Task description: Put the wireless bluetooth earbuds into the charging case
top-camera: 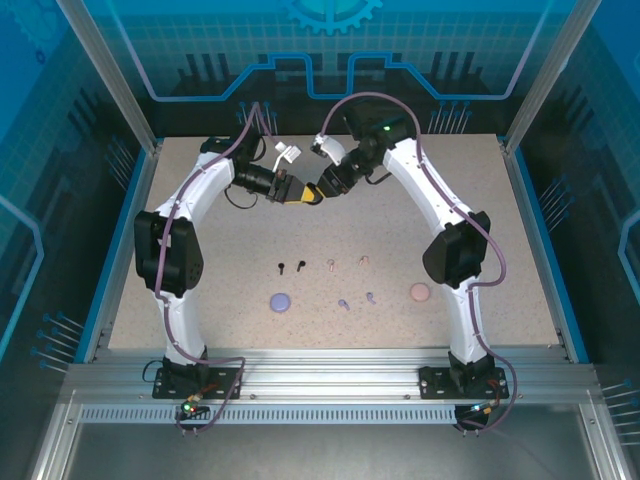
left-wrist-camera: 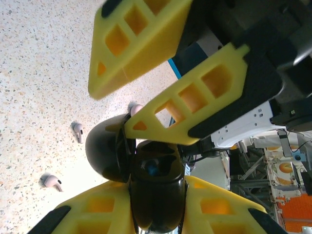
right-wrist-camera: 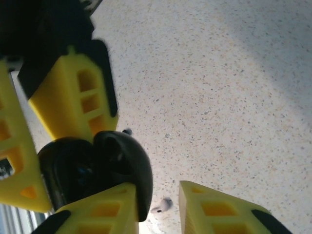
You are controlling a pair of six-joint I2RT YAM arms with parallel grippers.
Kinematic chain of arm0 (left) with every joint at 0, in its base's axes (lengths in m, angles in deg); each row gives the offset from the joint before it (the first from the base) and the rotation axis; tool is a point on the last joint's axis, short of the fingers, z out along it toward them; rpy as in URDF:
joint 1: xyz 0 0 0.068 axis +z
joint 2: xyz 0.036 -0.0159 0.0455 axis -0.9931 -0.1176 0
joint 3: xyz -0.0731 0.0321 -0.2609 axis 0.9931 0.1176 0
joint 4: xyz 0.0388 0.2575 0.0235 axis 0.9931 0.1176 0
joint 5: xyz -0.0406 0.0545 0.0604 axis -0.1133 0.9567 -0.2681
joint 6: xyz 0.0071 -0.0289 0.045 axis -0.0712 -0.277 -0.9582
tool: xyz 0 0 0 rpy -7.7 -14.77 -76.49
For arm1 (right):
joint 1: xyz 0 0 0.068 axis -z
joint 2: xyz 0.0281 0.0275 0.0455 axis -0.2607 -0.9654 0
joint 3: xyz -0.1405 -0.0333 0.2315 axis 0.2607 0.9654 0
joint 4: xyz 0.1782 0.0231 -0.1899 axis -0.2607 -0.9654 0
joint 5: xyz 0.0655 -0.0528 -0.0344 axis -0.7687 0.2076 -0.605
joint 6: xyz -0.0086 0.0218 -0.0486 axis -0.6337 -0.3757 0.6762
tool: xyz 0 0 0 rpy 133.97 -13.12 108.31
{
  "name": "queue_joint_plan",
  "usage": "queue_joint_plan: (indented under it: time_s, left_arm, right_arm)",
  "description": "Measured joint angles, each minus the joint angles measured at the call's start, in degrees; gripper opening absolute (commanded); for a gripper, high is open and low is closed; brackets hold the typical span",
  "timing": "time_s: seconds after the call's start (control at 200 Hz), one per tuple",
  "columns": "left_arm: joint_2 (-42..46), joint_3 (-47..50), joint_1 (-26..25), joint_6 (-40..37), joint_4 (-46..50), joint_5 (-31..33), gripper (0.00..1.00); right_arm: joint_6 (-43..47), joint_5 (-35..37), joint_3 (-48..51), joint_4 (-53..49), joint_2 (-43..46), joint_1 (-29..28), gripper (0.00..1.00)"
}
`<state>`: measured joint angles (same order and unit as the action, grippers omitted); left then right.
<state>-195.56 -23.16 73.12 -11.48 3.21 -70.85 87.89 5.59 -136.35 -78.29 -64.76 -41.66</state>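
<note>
Above the far middle of the table, my left gripper (top-camera: 300, 198) is shut on the base of a black charging case (left-wrist-camera: 156, 195). The case's lid (left-wrist-camera: 106, 151) is swung open to one side. My right gripper (top-camera: 320, 188) meets it from the right and stands open. In the right wrist view the open lid (right-wrist-camera: 124, 168) rests against one of my right fingers (right-wrist-camera: 100, 212), and the gap to the other is bare. The earbuds lie on the table: a black pair (top-camera: 291, 266), a pinkish pair (top-camera: 331, 264) and a lilac pair (top-camera: 343, 304).
A closed lilac round case (top-camera: 280, 301) and a closed pink round case (top-camera: 419, 292) lie on the speckled table (top-camera: 480, 200) nearer the arm bases. A white clip-like part (top-camera: 287, 154) sits on each of my grippers. Metal frame posts bound the table.
</note>
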Motion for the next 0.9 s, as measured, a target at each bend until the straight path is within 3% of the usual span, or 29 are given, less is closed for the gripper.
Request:
queue_joint_plan:
  time_s: [0.325,0.655,0.9]
  left_arm:
    - [5.11,12.9,-0.44,8.26,-11.87,4.13,0.0]
    - [23.54,28.35,-0.44,19.45,-28.92,17.92,0.0]
    - [36.68,42.88,-0.55,28.61,-47.39,33.18,0.0]
  right_arm:
    - [-6.34,-1.88,7.34,7.15,7.19,2.91,0.63]
    - [-19.28,2.38,22.84,14.32,21.73,3.02,0.65]
    - [-30.34,8.28,36.61,19.17,25.09,1.38,0.65]
